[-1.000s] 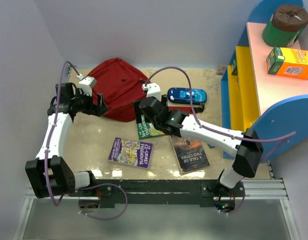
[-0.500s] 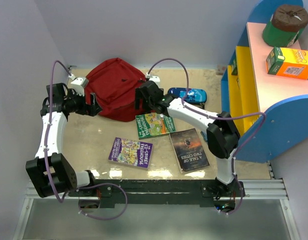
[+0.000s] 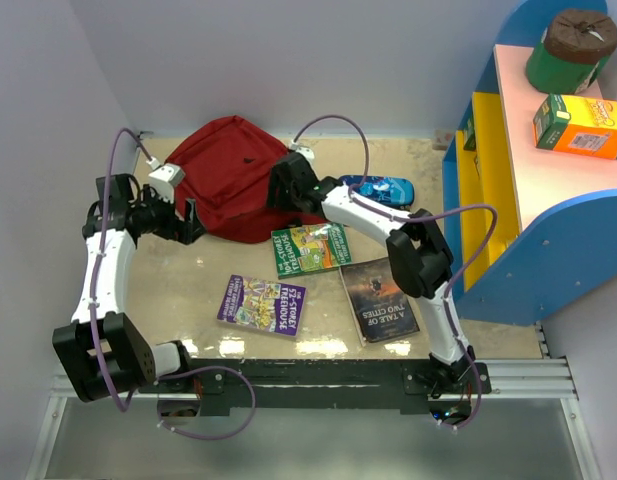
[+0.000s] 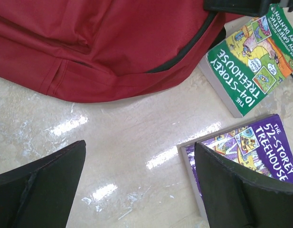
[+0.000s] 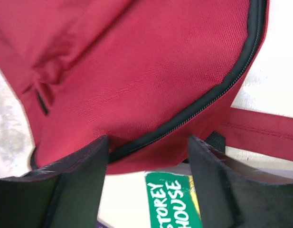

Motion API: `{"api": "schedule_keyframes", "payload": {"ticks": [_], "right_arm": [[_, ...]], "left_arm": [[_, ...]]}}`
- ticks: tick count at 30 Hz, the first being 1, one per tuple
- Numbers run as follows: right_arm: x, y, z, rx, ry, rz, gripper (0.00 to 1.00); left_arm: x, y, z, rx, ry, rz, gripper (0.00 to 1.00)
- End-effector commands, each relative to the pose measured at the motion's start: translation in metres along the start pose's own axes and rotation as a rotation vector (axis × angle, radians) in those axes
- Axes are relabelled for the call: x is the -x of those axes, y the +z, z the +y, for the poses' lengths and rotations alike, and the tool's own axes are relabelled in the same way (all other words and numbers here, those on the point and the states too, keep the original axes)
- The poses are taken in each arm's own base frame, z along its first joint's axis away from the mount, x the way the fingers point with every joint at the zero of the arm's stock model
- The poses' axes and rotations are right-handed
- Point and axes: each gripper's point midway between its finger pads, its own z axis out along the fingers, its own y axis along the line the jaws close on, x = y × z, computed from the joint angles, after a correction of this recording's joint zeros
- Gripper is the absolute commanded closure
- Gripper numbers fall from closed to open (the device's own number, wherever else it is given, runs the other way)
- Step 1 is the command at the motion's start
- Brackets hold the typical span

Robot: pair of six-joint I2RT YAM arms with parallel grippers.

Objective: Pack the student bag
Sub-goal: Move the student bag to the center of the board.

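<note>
**Both pincers wide at the bag's near edge**

Top view: the red bag [image 3: 228, 170] lies flat at the far left of the table [image 3: 188, 285], wider left to right. The left arm bends in from the side, with the left pincer [image 3: 191, 220] at the bag's near-left edge. The right arm stretches far forward, with the right pincer [image 3: 280, 200] at the bag's right edge.

Left wrist: the pincer is wide and empty over bare table. The bag is just beyond it, with a green book [image 4: 246, 61] and a purple book [image 4: 248, 147] to one side.

Right wrist: the pincer is wide, its fingers on either side of the black zipper [image 5: 208, 102]. The bag's inside does not show.
</note>
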Motion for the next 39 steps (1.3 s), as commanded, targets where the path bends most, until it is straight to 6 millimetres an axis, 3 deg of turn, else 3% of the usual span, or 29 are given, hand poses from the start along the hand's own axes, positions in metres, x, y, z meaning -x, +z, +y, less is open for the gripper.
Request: {"api": "schedule_keyframes", "payload": {"ticks": [1, 2, 4, 5, 9, 10, 12, 13, 16, 17, 21, 24, 26, 29, 30, 32, 33, 34, 35, 36, 38, 39], "right_arm": [[-0.014, 0.01, -0.002, -0.003, 0.048, 0.036, 0.37], [-0.017, 0.011, -0.003, 0.001, 0.05, 0.045, 0.42], [-0.015, 0.012, -0.001, 0.015, 0.057, 0.035, 0.61], [-0.013, 0.012, 0.002, 0.023, 0.048, 0.03, 0.75], [0.013, 0.005, 0.025, 0.052, -0.004, 0.002, 1.0], [0.038, -0.008, 0.047, 0.099, -0.01, -0.047, 1.0], [0.047, -0.014, 0.06, 0.113, -0.062, -0.057, 1.0], [0.066, -0.032, 0.084, 0.161, -0.073, -0.105, 1.0], [0.076, -0.063, 0.116, 0.253, -0.127, -0.137, 1.0], [0.086, -0.082, 0.13, 0.303, -0.143, -0.172, 1.0], [0.064, -0.114, 0.154, 0.372, -0.251, -0.15, 1.0], [0.05, -0.14, 0.155, 0.381, -0.329, -0.141, 1.0], [0.044, -0.156, 0.15, 0.371, -0.347, -0.151, 1.0], [0.018, -0.178, 0.122, 0.352, -0.354, -0.133, 1.0], [-0.006, -0.184, 0.096, 0.329, -0.364, -0.094, 1.0], [-0.027, -0.187, 0.073, 0.322, -0.327, -0.074, 1.0], [-0.071, -0.171, 0.033, 0.263, -0.344, 0.013, 1.0], [-0.079, -0.18, 0.022, 0.276, -0.311, 0.016, 1.0], [-0.094, -0.176, 0.01, 0.27, -0.297, 0.033, 1.0], [-0.133, -0.165, -0.027, 0.21, -0.313, 0.114, 1.0], [-0.16, -0.158, -0.053, 0.169, -0.293, 0.169, 1.0], [-0.183, -0.154, -0.075, 0.131, -0.302, 0.22, 1.0]], "left_arm": [[-0.001, -0.002, 0.001, -0.003, 0.048, -0.012, 0.0], [-0.002, -0.002, 0.002, 0.0, 0.048, -0.01, 0.0], [-0.005, 0.0, 0.002, 0.001, 0.046, -0.008, 0.0], [-0.004, 0.0, 0.002, 0.002, 0.044, -0.009, 0.0], [0.006, -0.004, 0.008, 0.033, 0.023, -0.045, 0.0], [0.009, -0.005, 0.01, 0.044, 0.009, -0.059, 0.0], [0.019, -0.012, 0.021, 0.082, -0.038, -0.106, 0.0], [0.026, -0.015, 0.025, 0.091, -0.053, -0.128, 0.0], [0.034, -0.03, 0.049, 0.145, -0.135, -0.173, 0.0], [0.036, -0.031, 0.056, 0.157, -0.153, -0.181, 0.0], [0.044, -0.041, 0.071, 0.187, -0.207, -0.211, 0.0], [0.05, -0.049, 0.072, 0.199, -0.19, -0.24, 0.0], [0.052, -0.05, 0.067, 0.184, -0.158, -0.251, 0.0], [0.055, -0.05, 0.06, 0.142, -0.109, -0.249, 0.0], [0.058, -0.051, 0.055, 0.114, -0.087, -0.256, 0.0], [0.056, -0.048, 0.051, 0.085, -0.047, -0.24, 0.0], [0.058, -0.047, 0.047, 0.07, -0.025, -0.235, 0.0], [0.055, -0.04, 0.041, 0.049, -0.012, -0.206, 0.0], [0.054, -0.036, 0.039, 0.048, 0.023, -0.192, 0.0], [0.055, -0.027, 0.028, 0.021, 0.057, -0.176, 0.0], [0.055, -0.017, 0.024, 0.034, 0.103, -0.161, 0.0], [0.052, -0.006, 0.013, 0.012, 0.13, -0.144, 0.0]]}}
